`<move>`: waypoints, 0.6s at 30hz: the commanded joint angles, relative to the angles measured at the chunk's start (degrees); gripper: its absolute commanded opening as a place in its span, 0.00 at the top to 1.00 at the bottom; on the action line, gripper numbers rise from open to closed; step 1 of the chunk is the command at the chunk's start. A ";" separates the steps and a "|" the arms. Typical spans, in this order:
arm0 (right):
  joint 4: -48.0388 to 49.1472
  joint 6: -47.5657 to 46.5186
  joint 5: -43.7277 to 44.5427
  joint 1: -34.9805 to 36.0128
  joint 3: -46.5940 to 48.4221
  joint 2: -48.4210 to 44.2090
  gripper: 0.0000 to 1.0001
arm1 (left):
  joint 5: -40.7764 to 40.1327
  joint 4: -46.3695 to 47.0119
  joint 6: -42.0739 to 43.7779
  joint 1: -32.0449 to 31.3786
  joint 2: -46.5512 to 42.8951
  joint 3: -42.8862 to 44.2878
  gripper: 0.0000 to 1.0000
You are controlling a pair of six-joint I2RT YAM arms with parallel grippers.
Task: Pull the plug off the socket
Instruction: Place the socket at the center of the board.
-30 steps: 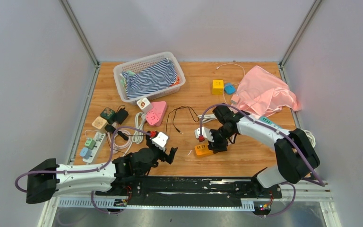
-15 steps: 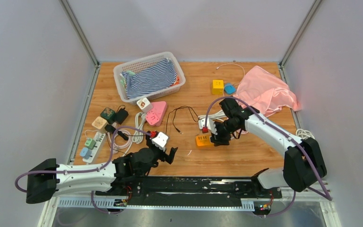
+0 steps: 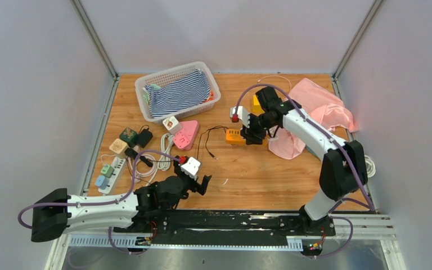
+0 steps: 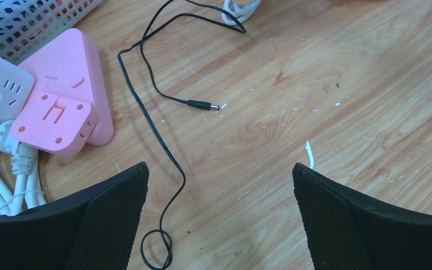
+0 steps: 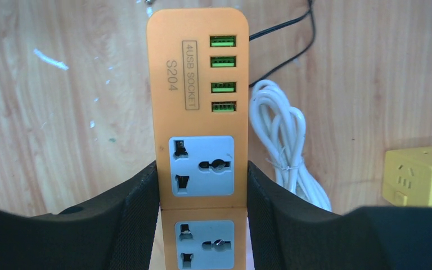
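My right gripper (image 3: 249, 135) is shut on an orange power strip (image 3: 234, 136) with two grey outlets and several green USB ports, held over the middle of the table. In the right wrist view the strip (image 5: 199, 101) sits squeezed between my fingers (image 5: 140, 208), and no plug shows in its outlets. My left gripper (image 3: 198, 184) is open and empty near the front edge. In the left wrist view it (image 4: 219, 169) hovers over a thin black cable with a barrel plug (image 4: 202, 104) lying loose on the wood.
A pink triangular socket (image 3: 185, 134) and a white cube socket (image 3: 171, 124) lie left of centre. A basket (image 3: 146, 84) with striped cloth stands at the back left, pink cloth (image 3: 315, 112) at the back right. A yellow cube (image 5: 422, 174) and a white cord bundle (image 5: 281, 146) lie beside the strip.
My right arm has carried the orange strip from the front centre toward the back of the table, near the yellow cube. The left arm has not moved.
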 commanded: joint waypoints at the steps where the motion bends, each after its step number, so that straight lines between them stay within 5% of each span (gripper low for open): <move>1: -1.61 5.23 0.35 -1.56 6.90 6.17 1.00 | -1.24 0.20 -0.58 -0.28 -0.62 -0.21 0.00; 18: -1.41 8.05 1.74 -6.03 2.92 16.33 1.00 | -1.10 0.25 -0.50 -0.32 0.32 0.16 0.00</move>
